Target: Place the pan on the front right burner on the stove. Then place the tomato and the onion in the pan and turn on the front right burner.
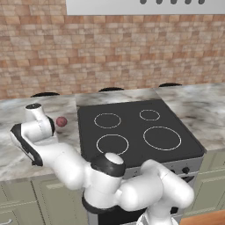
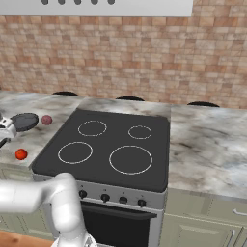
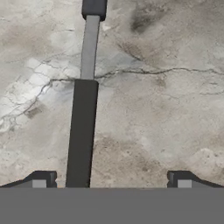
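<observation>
The fingers are spread fully wide over the pan handle, nothing gripped; left of the stove, the onion and tomato are seen on the bench.

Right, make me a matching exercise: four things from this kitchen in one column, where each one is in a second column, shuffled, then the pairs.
Things:
1. pan
2. tomato
3. onion
4. front right burner

Places:
A. white circle on the black cooktop, nothing on it
B. counter left of the stove, near the front edge
C. counter, just right of the pan's bowl
D. counter left of the stove, handle between the open pincer's tips

Pairs: 1-D, 2-B, 3-C, 4-A
</observation>
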Robot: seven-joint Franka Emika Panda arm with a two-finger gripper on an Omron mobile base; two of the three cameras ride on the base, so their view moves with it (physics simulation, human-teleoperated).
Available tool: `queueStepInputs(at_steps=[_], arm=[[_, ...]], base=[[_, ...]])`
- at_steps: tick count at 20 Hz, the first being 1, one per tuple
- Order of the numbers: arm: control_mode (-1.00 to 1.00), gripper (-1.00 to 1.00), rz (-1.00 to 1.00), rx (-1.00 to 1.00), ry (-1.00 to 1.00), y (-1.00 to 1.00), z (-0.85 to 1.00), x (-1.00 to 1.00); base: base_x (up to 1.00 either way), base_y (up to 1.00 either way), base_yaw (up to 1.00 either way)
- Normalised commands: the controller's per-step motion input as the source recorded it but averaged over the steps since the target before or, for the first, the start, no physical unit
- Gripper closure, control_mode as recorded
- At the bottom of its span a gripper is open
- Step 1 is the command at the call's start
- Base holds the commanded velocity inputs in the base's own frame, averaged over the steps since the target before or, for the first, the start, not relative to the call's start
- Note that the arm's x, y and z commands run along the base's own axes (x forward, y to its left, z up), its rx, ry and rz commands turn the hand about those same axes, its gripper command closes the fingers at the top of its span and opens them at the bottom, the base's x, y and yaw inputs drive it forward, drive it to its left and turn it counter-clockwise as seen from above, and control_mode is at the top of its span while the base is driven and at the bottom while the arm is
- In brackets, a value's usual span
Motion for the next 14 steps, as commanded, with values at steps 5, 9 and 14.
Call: queueStepInputs(at_steps=[5, 9, 14], arm=[[-1.0, -1.0, 0.0, 0.0, 0.0, 0.0, -0.3, 0.04], [-1.0, -1.0, 0.0, 0.0, 0.0, 0.04, -0.25, 0.07], [-1.0, -1.0, 0.0, 0.0, 0.0, 0.14, -0.2, 0.13]], base=[[0.0, 0.0, 0.0], [0.0, 0.0, 0.0], [0.0, 0.0, 0.0]])
